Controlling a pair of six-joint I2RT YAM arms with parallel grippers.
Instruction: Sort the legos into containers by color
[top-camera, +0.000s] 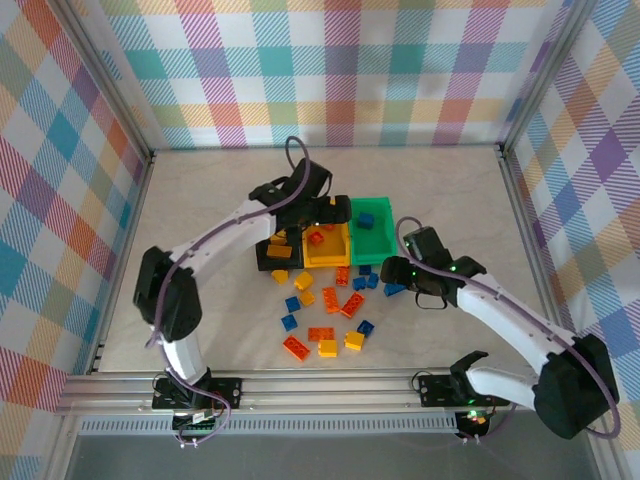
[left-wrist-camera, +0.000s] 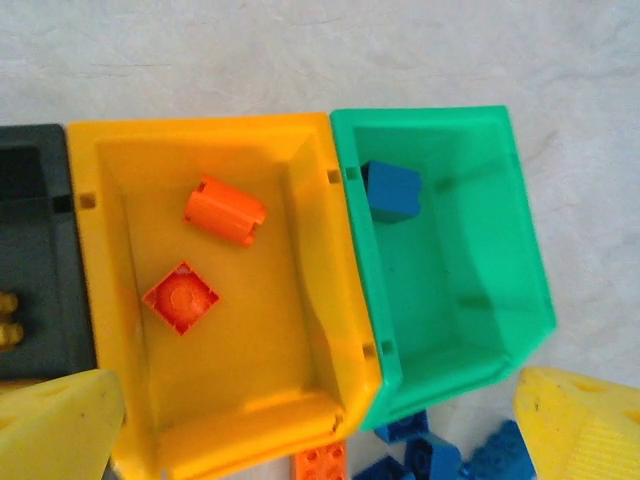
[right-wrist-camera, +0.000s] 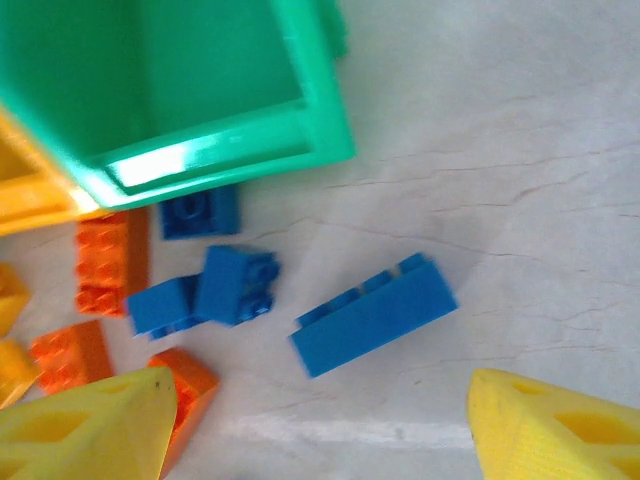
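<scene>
Three joined bins stand mid-table: black, yellow-orange and green. In the left wrist view the yellow-orange bin holds two orange legos and the green bin holds one blue lego. My left gripper hovers open over these bins, holding nothing. My right gripper is open above the table just right of the pile, and a long blue lego lies on the table ahead of its fingers. More blue legos and orange legos lie by the green bin's corner.
Several loose yellow, orange and blue legos are scattered in front of the bins. The black bin shows yellow studs at its edge. Checked walls enclose the table on three sides; an aluminium rail runs along the near edge.
</scene>
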